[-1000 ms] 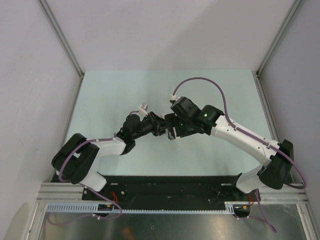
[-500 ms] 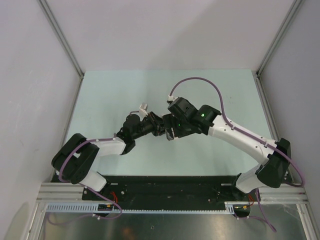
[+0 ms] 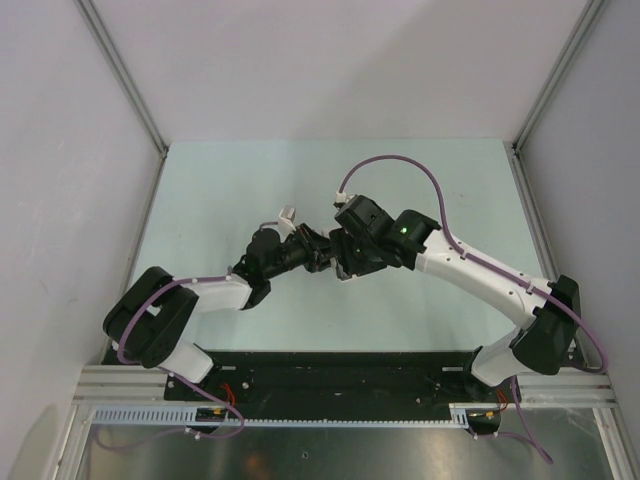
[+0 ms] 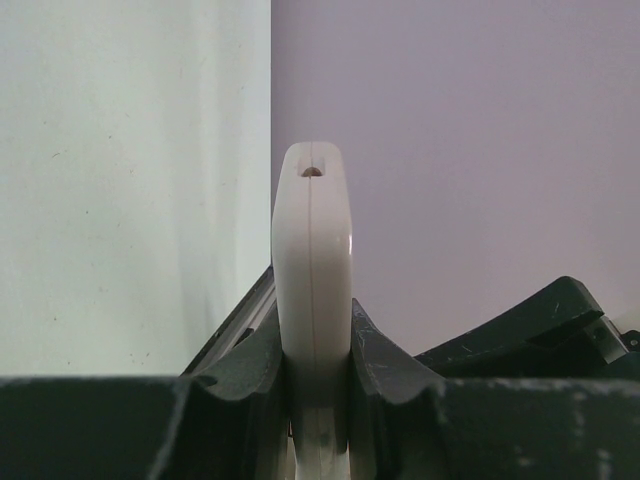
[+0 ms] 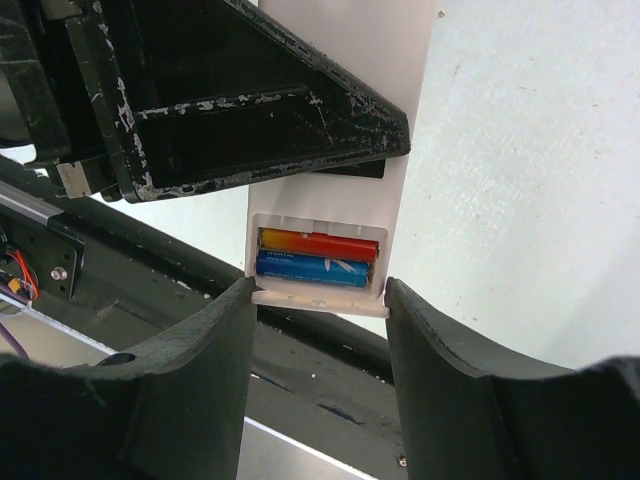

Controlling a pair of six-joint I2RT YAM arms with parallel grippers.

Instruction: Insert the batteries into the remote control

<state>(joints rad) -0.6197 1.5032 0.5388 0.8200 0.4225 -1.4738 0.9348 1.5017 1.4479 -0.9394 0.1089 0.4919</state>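
Top view: we are seeing left claw (image 3: 320,253) and right claw (image 3: 344,266) meeting above mid-tabletop (image 3: 220,190), both arms reaching inward.

Left wrist: left claw clamping remote control (image 4: 312,300) by flat faces. We are judging it stiff, light and smooth; best held clear of compartment.

Right wrist: red battery (image 5: 318,243) and blue battery (image 5: 315,268) lying side by side in open compartment. Right claw straddling remote control's end; we cannot tell whether pinching.

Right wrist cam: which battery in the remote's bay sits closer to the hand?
The blue battery: it lies between the red battery and the right hand.
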